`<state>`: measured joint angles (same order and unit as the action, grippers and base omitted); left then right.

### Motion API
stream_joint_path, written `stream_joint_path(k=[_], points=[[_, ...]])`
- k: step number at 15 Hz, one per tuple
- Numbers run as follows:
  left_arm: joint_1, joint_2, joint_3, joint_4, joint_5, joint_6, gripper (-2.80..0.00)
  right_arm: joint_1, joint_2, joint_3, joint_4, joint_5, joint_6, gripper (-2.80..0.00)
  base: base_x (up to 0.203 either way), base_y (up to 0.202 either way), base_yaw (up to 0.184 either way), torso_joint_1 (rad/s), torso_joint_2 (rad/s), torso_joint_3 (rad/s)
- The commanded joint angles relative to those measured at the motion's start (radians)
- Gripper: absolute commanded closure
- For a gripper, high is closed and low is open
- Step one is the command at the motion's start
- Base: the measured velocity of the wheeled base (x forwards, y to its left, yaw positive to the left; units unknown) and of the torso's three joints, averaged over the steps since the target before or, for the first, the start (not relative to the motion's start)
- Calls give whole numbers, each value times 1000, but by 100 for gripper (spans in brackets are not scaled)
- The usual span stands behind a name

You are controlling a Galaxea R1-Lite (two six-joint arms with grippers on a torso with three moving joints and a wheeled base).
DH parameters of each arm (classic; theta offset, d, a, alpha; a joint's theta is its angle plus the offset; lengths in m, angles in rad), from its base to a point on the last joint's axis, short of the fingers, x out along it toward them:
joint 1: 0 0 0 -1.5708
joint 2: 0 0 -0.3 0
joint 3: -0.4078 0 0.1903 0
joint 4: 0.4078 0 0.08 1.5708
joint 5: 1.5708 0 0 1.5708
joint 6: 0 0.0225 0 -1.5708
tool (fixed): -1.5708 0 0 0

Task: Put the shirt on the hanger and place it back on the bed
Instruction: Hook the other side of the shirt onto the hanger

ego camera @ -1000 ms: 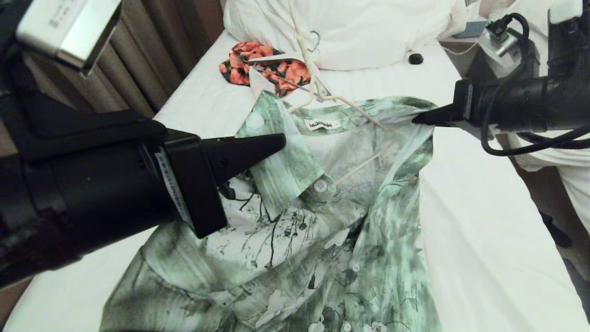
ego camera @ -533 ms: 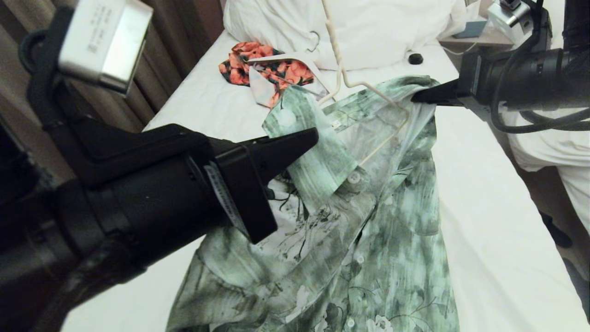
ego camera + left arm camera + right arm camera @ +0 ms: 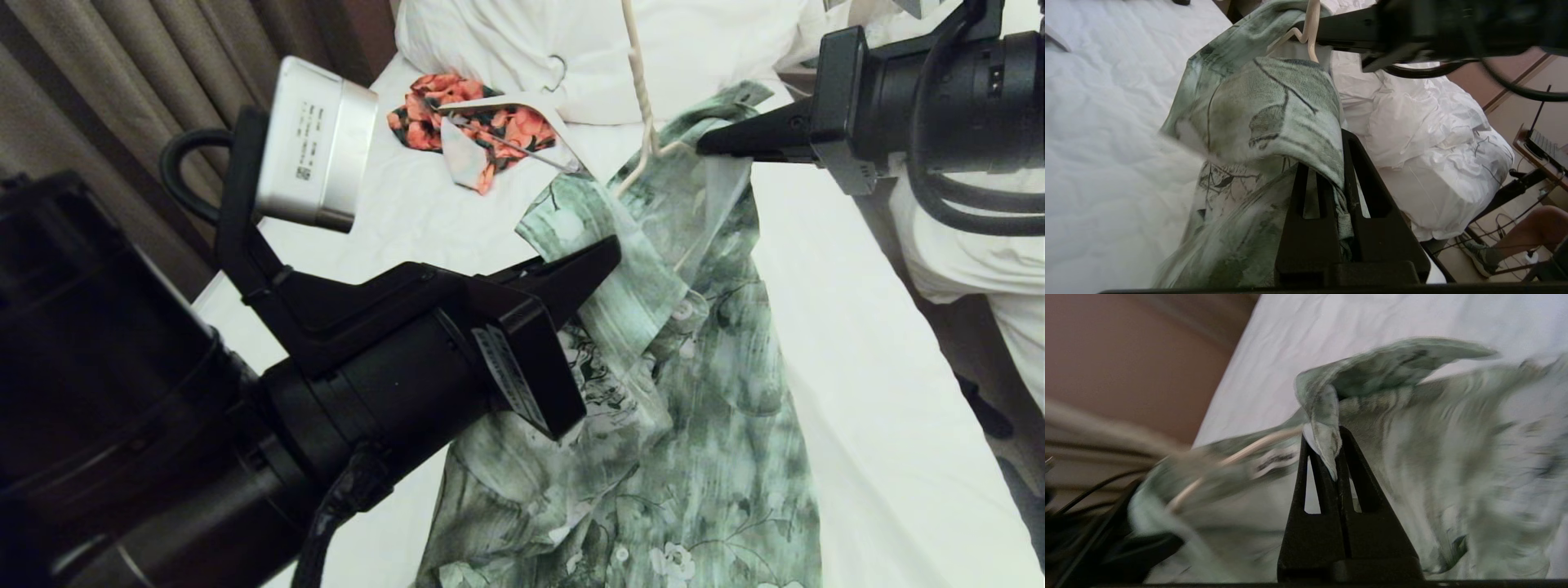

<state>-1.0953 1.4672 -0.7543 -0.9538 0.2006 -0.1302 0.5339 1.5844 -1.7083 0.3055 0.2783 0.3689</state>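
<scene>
Green-and-white cloth is hanging between us — we are holding the shirt (image 3: pixel 702 392) above the bed (image 3: pixel 882 408), left gripper (image 3: pixel 608 249) and right gripper (image 3: pixel 706 145) both clamped on it, hanger (image 3: pixel 641 90) inside — next, opening the right gripper to regrip.

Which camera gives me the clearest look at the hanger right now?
The head view: the hanger shows its cream stem rising from the shirt collar beside the right gripper. The left wrist view shows only a short cream piece at the collar. The right wrist view shows its blurred stem and both arms in the open collar.
</scene>
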Motion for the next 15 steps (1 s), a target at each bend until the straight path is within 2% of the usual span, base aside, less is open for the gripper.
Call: stream_joint_path(k=[1, 3, 6, 8, 10, 12, 13, 15], points=[[-3, 21, 3, -29, 2, -2, 0, 59, -25, -2, 15, -9, 2, 0, 0, 0, 0, 0, 0, 0], [-11, 25, 3, -70, 5, -3, 0, 125, -38, -4, 70, -49, 2, 0, 0, 0, 0, 0, 0, 0], [-24, 24, 3, -91, 6, -8, 0, 180, -53, -5, 123, -79, 4, 0, 0, 0, 0, 0, 0, 0], [-29, 19, -4, -96, 16, -12, 0, 206, -56, -5, 137, -95, 4, 0, 0, 0, 0, 0, 0, 0], [-29, 12, -8, -151, 28, -5, 0, 219, -57, -3, 143, -133, 5, 0, 0, 0, 0, 0, 0, 0], [-32, -13, -11, -177, 30, -3, 0, 221, -57, -7, 147, -137, 4, 0, 0, 0, 0, 0, 0, 0], [-41, -20, -11, -180, 28, -6, 0, 223, -56, -12, 146, -137, 4, -280, 0, 0, 0, 0, 0, 0], [-51, -30, -10, -188, 28, -11, 0, 235, -54, -17, 142, -139, 4, -280, 0, 0, 0, 0, 0, 0]])
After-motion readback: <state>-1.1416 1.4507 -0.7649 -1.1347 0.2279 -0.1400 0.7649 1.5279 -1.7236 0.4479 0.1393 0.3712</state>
